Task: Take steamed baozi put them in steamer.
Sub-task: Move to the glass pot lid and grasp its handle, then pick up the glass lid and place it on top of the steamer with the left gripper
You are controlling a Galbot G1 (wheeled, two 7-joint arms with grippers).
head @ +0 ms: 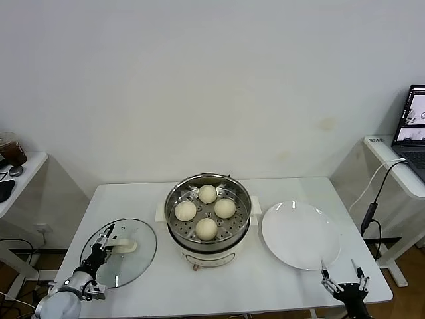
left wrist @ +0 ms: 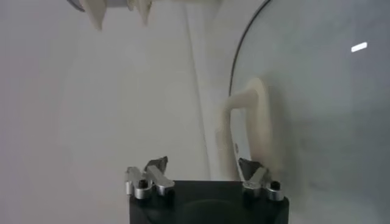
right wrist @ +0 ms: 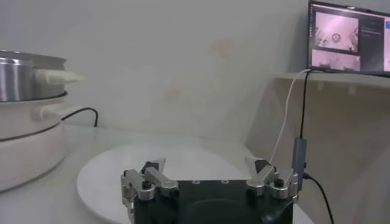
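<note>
Several round cream-white steamed baozi (head: 206, 228) lie on the perforated tray inside the shiny steamer (head: 174, 199) at the table's middle. In the right wrist view the steamer (right wrist: 24, 73) stands off to one side. My left gripper (head: 104, 239) hovers low over the near-left table, over the middle of a glass lid (head: 136, 256), right beside its white handle (head: 124, 247). In the left wrist view, the left gripper (left wrist: 202, 167) has its jaws apart; one of its fingers (left wrist: 250, 170) sits by the handle (left wrist: 253, 115) and nothing is gripped. My right gripper (head: 342, 271) waits open at the front right.
A flat white plate (head: 299, 236) lies bare to the right of the steamer, just ahead of my right gripper (right wrist: 207, 165). A side table with a laptop (head: 413, 126) and a hanging cable stands at the far right. Another small table is at the far left.
</note>
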